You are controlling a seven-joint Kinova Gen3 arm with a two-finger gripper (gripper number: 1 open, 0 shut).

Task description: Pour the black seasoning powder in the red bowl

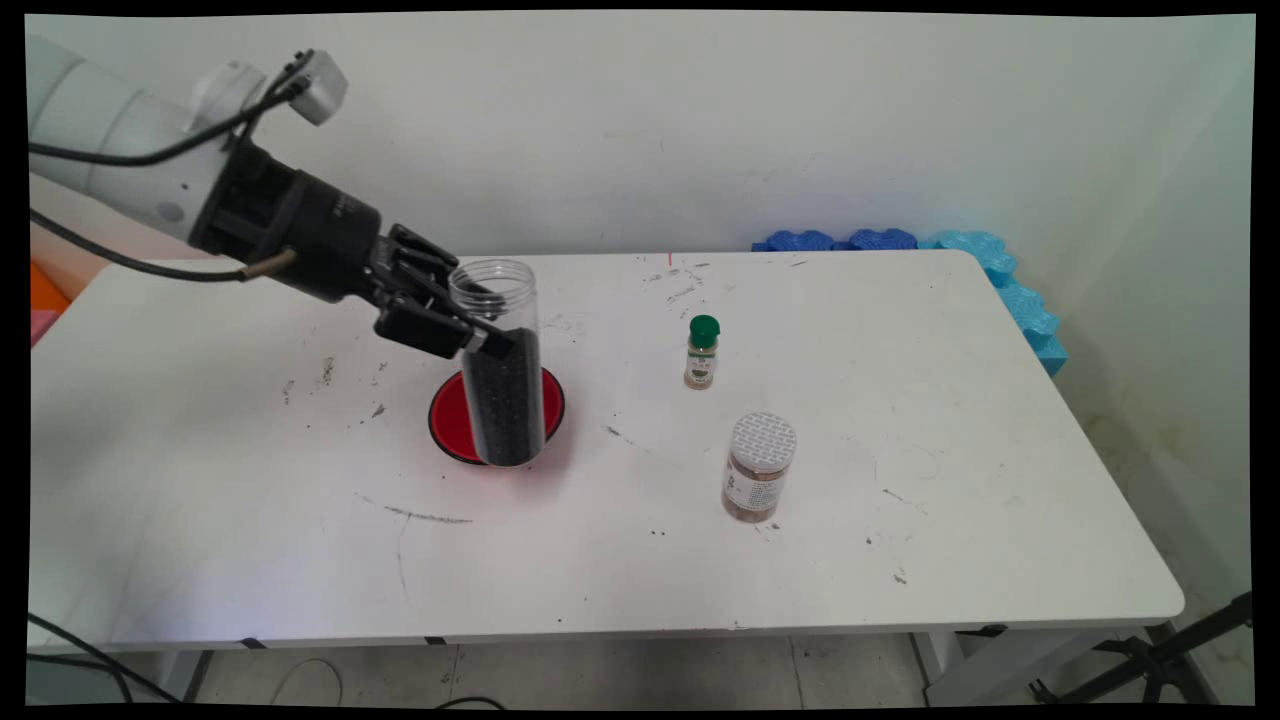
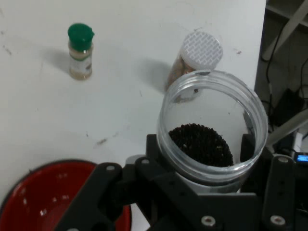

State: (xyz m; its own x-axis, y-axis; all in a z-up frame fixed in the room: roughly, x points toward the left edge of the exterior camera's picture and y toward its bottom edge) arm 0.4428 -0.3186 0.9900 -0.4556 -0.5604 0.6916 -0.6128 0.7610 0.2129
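Over the red bowl [image 1: 455, 418] my gripper [image 1: 478, 322] clamps the open clear jar of black grains [image 1: 503, 385], upright, apparently just clear of the bowl. I'd keep the grip firm and any tilt slow. Green-capped spice bottle [image 1: 702, 352] and foil-sealed jar [image 1: 759, 480] stand well apart.

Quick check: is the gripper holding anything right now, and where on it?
Yes. The gripper holds the open clear jar of dark grains, fingers clamped on its upper body, below the rim.

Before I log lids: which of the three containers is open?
The tall clear jar of black grains in the gripper; the green-capped bottle and foil-topped jar are closed.
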